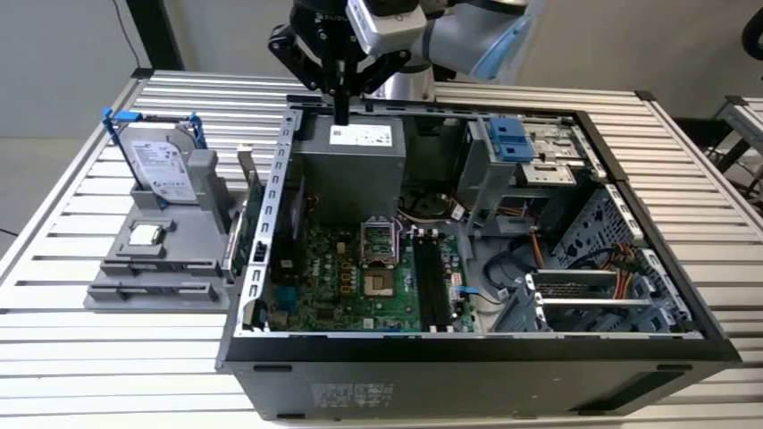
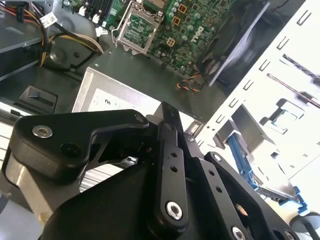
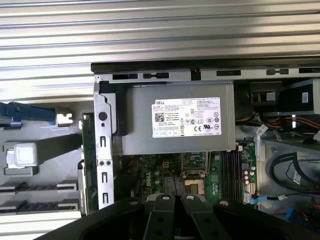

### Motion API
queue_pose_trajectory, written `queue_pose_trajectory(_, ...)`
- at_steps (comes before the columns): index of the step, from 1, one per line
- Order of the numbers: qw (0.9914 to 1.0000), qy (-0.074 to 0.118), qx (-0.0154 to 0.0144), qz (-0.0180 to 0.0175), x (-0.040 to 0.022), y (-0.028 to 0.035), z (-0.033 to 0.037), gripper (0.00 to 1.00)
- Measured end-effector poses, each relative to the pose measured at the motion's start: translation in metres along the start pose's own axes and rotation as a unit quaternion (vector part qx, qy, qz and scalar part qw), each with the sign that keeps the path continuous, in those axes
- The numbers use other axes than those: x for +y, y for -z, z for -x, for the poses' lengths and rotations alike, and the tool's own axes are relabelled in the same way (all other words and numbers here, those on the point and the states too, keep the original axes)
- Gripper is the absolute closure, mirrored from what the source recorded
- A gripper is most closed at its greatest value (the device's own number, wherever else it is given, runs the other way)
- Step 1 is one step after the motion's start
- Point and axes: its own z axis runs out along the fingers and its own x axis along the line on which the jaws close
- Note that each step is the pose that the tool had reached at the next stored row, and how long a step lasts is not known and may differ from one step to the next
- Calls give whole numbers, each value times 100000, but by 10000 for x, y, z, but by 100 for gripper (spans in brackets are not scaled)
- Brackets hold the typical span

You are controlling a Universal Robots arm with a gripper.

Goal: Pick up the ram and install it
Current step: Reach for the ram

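Note:
The ram (image 1: 247, 192) lies in the long narrow slots at the grey holder's near end; in the first wrist view the ram (image 3: 88, 150) is in the long slots at the lower left. My gripper (image 1: 343, 114) hangs over the far edge of the open computer case, above the power supply (image 1: 352, 165) and apart from the ram. Its fingers (image 2: 167, 117) are pressed together with nothing seen between them. The black memory slots (image 1: 427, 281) lie on the motherboard, also seen in the first wrist view as slots (image 3: 230, 170).
A grey holder (image 1: 155, 268) at the exterior view's left carries a silver hard drive (image 1: 161, 165) with blue brackets and a small square processor chip (image 1: 146, 235). Cables and drive cages (image 1: 584, 286) crowd the case's side at the exterior view's right. The case sits on a slatted metal table (image 1: 120, 357).

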Motion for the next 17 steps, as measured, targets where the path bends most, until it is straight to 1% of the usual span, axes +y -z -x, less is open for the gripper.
queue_pose_trajectory(7,100000,3,-2,1,-4,1,-49,100)
queue_pose_trajectory(17,100000,5,-5,4,-10,3,-148,100)
